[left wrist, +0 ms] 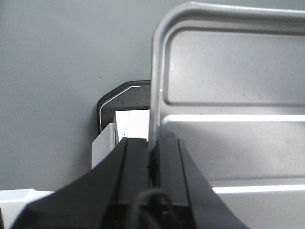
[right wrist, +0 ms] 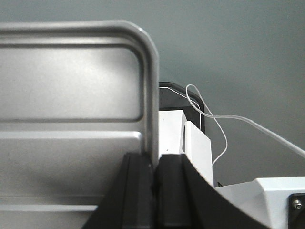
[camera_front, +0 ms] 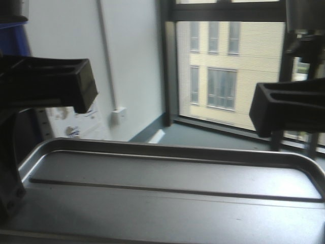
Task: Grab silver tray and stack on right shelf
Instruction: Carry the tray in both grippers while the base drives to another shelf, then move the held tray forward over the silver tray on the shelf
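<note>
Filling the bottom of the front view, the tray (camera_front: 167, 203) sits close under the camera, floor up and roughly level. A long raised rib (camera_front: 172, 191) runs across it from side to side. It is up in the air, carried by its two short ends between the arms.

At the left end, the left gripper (left wrist: 153, 155) is pinched narrow on the rim. One black finger (left wrist: 136, 167) lies outside the edge and the other inside over the tray floor, with the thin metal clamped between them. The right gripper (right wrist: 155, 164) grips the right end the same way, its jaws drawn tight on the rim a little short of the rounded corner.

Beyond the tray stands a pale wall (camera_front: 132, 51) with a small white box (camera_front: 118, 116) fixed low on it. To the right of that is a window (camera_front: 228, 71) looking out on a cream building (camera_front: 254, 46).

From the wrist views, a plain grey surface (left wrist: 47, 71) lies well below the tray. A dark thing with a rounded corner (left wrist: 119, 98) peeps out past the rim, with white blocks upon it. A thin white wire (right wrist: 214, 117) loops beside the right end.
</note>
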### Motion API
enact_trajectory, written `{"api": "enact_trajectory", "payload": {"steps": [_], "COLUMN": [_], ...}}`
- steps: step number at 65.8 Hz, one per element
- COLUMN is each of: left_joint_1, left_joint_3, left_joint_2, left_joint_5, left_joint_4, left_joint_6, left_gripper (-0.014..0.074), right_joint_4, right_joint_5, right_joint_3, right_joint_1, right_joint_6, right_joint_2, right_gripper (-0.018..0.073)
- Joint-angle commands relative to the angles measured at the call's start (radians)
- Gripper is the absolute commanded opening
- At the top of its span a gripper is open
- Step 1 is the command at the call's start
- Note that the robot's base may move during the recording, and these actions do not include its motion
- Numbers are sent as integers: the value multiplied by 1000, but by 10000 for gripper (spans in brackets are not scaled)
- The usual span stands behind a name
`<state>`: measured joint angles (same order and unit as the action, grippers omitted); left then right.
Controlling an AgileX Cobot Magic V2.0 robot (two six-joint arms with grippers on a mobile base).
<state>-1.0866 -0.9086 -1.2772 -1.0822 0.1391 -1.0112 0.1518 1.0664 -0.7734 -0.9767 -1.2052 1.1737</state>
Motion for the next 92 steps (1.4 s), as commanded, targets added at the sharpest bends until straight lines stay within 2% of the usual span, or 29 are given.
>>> {"api": "enact_trajectory", "payload": {"steps": [1, 92], "left_joint_1": [3, 3], "left_joint_3": [-16, -16], "left_joint_2": [30, 30], "left_joint_5": [-256, -256], "left_joint_4": [92, 90], "left_joint_6": [5, 5], "left_gripper": [-94, -94], "right_joint_4": [83, 83], "right_joint_5": [222, 231], "right_joint_3": [-17, -17], "right_joint_1": [6, 6], "right_joint_6": [0, 0], "right_joint_2": [-20, -20], "right_gripper": [78, 78]}}
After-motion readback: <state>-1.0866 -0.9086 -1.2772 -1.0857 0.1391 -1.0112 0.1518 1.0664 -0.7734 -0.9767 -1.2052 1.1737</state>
